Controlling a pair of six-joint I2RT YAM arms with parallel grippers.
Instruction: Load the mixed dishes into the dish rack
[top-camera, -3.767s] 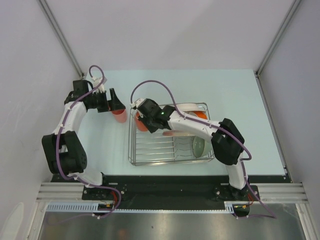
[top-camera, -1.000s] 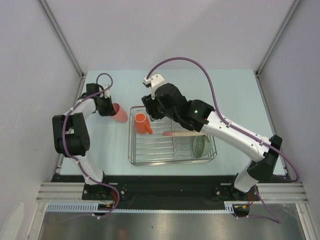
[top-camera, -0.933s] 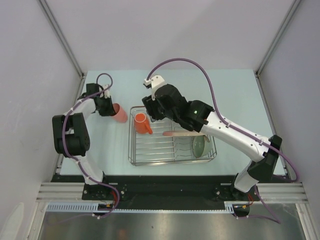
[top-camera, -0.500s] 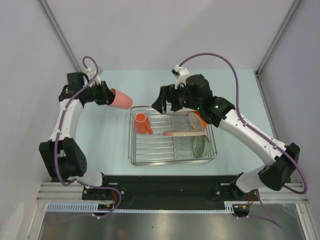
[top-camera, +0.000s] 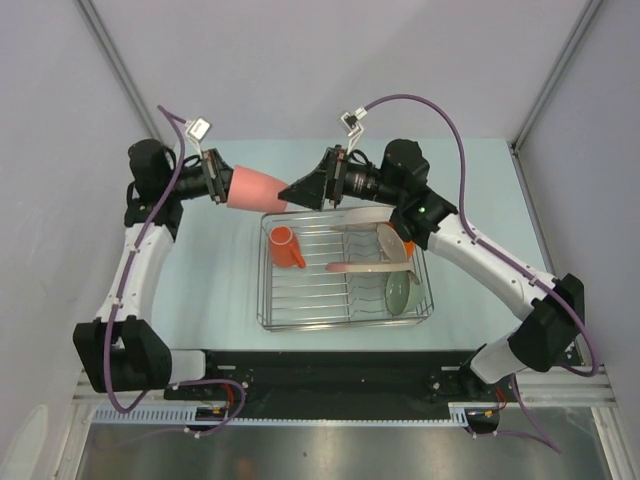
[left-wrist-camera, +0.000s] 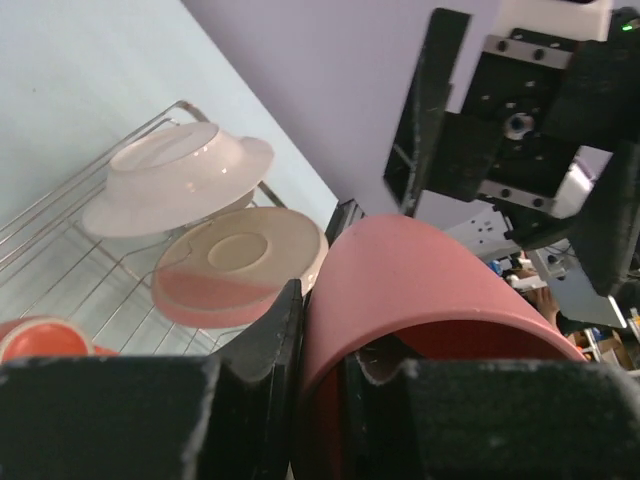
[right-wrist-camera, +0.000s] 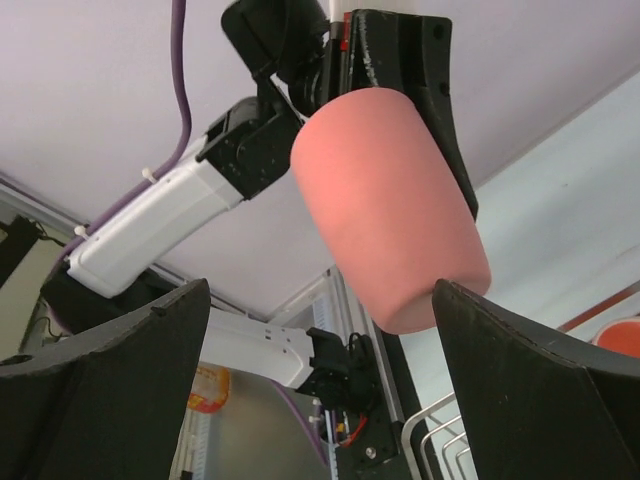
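Observation:
The pink tumbler (top-camera: 255, 187) hangs on its side in the air, just beyond the far-left corner of the dish rack (top-camera: 310, 295). My left gripper (top-camera: 218, 181) is shut on its rim, one finger inside and one outside (left-wrist-camera: 270, 340). My right gripper (top-camera: 293, 193) stands wide open, facing the tumbler's closed base with its fingers (right-wrist-camera: 540, 380) apart from it. In the rack are the orange mug (top-camera: 285, 247), the pink-and-cream plate (top-camera: 368, 266), the pale green bowl (top-camera: 398, 292), the white shallow plate (top-camera: 388, 240) and the orange bowl (top-camera: 407, 243).
The rack stands mid-table between both arm bases. Grey walls close in left, right and behind. The right arm's purple cable (top-camera: 450, 120) loops high over the far side of the rack.
The left arm has lifted the tumbler off the table and swung it right, toward the rack's corner. The right gripper left the mug in the rack, rose, opened wide and turned to face the tumbler.

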